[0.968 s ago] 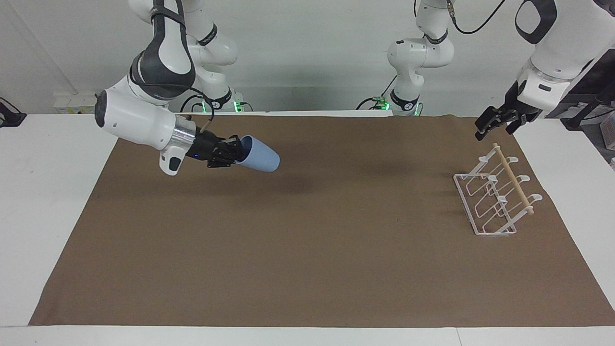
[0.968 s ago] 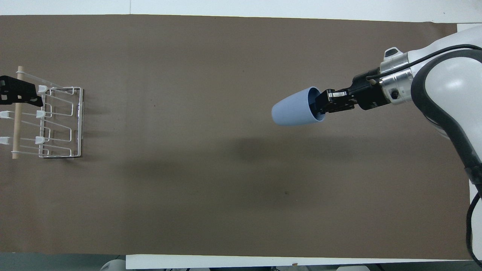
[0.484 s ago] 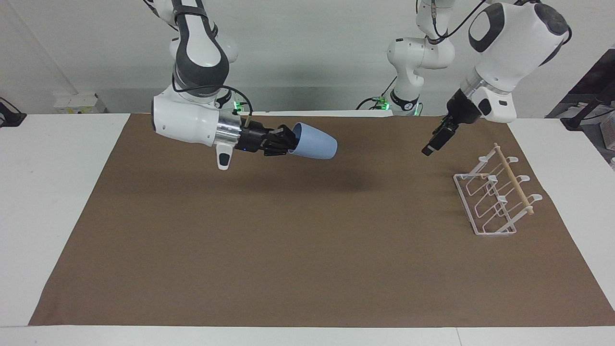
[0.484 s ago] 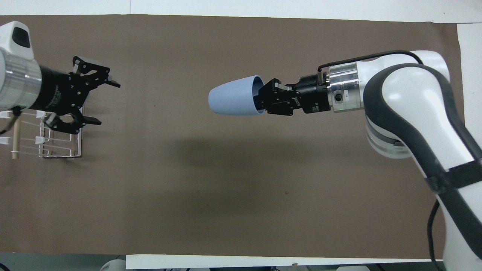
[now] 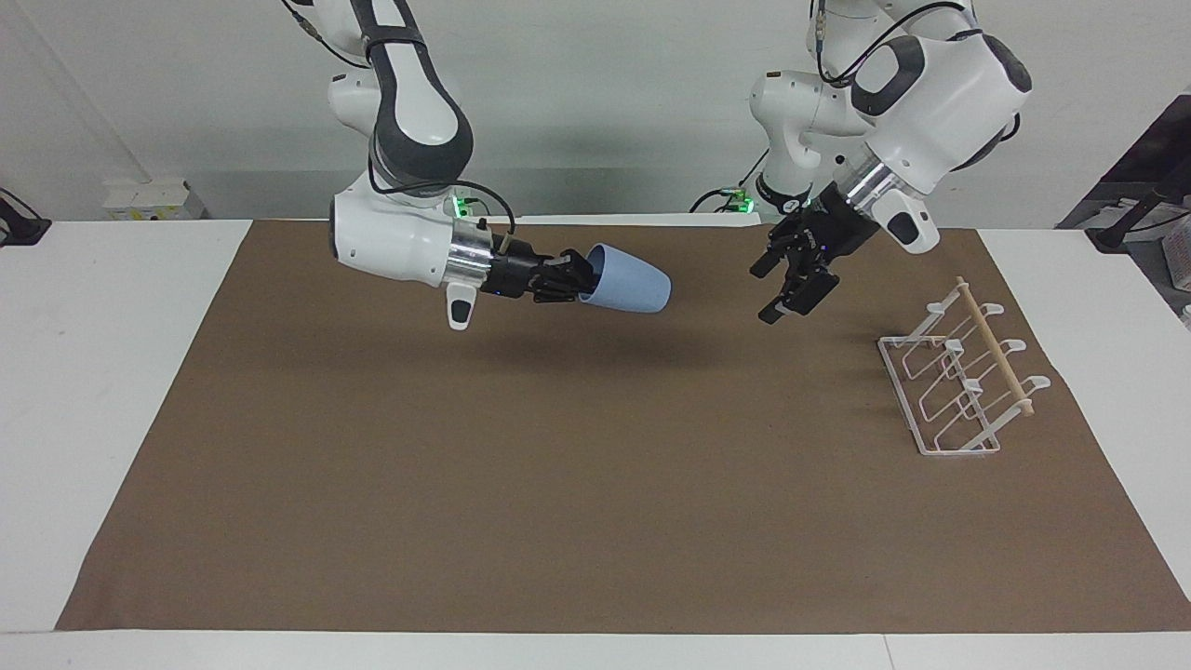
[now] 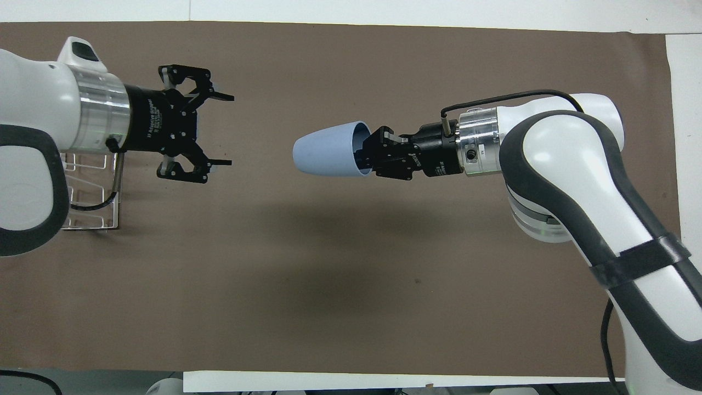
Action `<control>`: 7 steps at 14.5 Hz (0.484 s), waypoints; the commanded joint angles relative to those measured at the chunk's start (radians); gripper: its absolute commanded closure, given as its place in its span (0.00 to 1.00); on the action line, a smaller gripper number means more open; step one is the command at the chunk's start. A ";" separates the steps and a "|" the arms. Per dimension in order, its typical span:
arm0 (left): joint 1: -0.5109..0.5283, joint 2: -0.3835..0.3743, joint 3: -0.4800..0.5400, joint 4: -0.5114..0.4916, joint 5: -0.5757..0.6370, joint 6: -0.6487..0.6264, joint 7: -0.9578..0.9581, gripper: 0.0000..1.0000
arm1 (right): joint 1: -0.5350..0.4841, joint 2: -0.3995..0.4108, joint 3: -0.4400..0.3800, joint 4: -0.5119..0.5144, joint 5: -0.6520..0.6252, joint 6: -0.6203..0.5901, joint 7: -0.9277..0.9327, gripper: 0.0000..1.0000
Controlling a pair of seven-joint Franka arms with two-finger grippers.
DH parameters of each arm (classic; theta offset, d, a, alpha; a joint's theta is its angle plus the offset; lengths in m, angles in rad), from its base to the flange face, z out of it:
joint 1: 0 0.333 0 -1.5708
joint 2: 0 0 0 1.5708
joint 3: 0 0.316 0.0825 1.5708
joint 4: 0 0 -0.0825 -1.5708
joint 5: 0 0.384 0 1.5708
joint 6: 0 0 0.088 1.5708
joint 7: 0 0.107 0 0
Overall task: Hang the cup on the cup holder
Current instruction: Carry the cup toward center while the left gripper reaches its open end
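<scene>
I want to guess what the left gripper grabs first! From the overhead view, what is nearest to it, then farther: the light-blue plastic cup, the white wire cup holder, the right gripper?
1. White wire cup holder, partly under the left arm.
2. Light-blue plastic cup, mid-table, held up.
3. Right gripper, at the cup's mouth.

The left gripper is open, facing the cup.

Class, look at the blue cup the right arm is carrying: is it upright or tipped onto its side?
Tipped. The cup lies roughly level in the air over the brown mat, its open mouth toward the right gripper holding its rim, closed base toward the left gripper.

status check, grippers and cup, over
Right gripper shut on cup, airborne mid-mat. Left gripper open, facing it. Cup holder empty. Nothing between.
</scene>
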State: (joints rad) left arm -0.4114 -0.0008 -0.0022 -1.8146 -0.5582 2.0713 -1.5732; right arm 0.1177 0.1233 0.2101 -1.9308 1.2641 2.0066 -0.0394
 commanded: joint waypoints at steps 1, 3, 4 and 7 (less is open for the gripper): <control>-0.070 0.036 0.013 -0.006 -0.051 0.070 -0.120 0.00 | 0.008 -0.031 0.002 -0.028 0.021 0.018 0.022 1.00; -0.108 0.033 0.014 -0.009 -0.051 0.038 -0.130 0.00 | 0.008 -0.031 0.002 -0.030 0.021 0.018 0.035 1.00; -0.115 0.030 0.014 -0.008 -0.051 0.005 -0.133 0.00 | 0.010 -0.031 0.002 -0.028 0.021 0.020 0.036 1.00; -0.135 0.031 0.014 0.004 -0.045 -0.013 -0.166 0.00 | 0.025 -0.031 0.002 -0.030 0.021 0.050 0.038 1.00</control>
State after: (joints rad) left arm -0.5277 0.0423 -0.0037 -1.8125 -0.5942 2.0841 -1.7090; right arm 0.1307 0.1165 0.2101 -1.9360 1.2642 2.0239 -0.0176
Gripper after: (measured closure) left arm 0.000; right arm 0.956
